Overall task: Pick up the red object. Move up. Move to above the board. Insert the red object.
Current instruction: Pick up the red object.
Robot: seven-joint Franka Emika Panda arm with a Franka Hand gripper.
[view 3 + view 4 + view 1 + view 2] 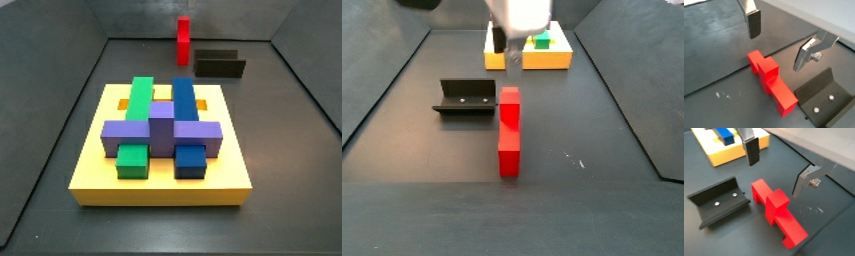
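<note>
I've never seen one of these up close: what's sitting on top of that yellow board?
On the board lie green, blue and purple blocks. Whatever is beneath them is covered. The open gripper hovers over the red object, away from the board.

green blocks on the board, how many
1: a long green block lying left of the blue one. Others may be hidden.
</note>
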